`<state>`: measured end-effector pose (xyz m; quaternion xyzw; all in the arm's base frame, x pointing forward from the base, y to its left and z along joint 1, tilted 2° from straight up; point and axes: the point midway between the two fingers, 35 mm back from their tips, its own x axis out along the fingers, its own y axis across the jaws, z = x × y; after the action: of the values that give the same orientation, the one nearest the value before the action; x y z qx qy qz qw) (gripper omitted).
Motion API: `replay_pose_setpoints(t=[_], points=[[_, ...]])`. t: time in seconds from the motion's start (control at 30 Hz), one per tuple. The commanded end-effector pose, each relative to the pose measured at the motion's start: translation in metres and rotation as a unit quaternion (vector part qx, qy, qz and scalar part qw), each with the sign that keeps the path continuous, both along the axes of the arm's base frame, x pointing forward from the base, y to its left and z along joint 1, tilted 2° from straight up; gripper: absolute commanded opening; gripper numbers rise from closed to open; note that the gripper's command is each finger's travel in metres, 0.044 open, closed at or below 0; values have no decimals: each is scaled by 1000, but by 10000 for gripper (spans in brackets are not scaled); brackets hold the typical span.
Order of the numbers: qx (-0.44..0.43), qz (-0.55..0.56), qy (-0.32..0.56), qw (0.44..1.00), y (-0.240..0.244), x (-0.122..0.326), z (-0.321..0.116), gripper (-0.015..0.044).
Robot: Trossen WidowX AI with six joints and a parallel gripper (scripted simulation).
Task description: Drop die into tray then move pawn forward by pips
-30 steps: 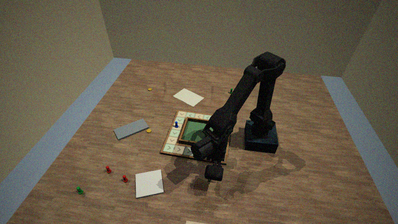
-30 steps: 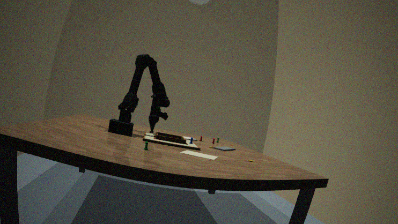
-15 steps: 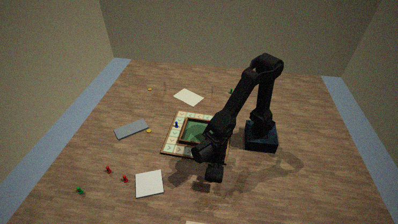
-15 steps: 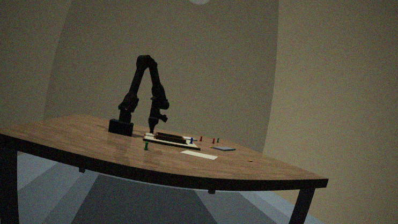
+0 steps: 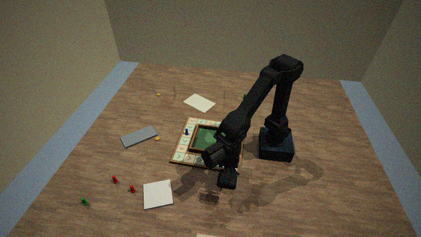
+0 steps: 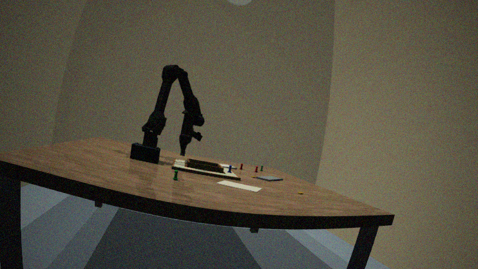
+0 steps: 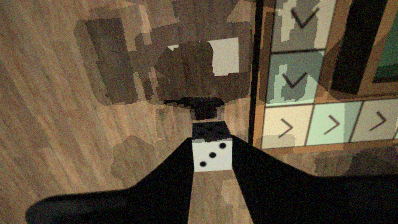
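Note:
My gripper (image 7: 210,141) (image 6: 182,154) is shut on the die (image 7: 212,155), low beside the board. The die's white face with three pips faces the wrist camera; its far side is dark. Whether it touches the table cannot be told. In the top view the arm hides the fingertips and die. The board (image 5: 178,156) (image 7: 288,126) has arrowed squares around the tray (image 5: 193,139) (image 6: 204,165), which has wooden walls and a green floor. The blue pawn (image 5: 186,132) (image 6: 229,169) stands upright on the board's left column in the top view. The arm covers the board's right part there.
Two red pawns (image 5: 114,179) (image 5: 132,189) and a green pawn (image 5: 84,201) stand left of a white pad (image 5: 158,194). Another green pawn (image 5: 244,96) (image 6: 175,175) stands behind the board. A grey slab (image 5: 138,136), a cream sheet (image 5: 199,102) and yellow discs (image 5: 157,138) (image 5: 158,94) lie around.

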<state>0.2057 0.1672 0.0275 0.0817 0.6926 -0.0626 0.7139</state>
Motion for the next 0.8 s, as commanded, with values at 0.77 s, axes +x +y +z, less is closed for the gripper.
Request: replay_pose_setpoints(t=[0.77], points=[[0,0,-9,1000,-33,12,84,0]])
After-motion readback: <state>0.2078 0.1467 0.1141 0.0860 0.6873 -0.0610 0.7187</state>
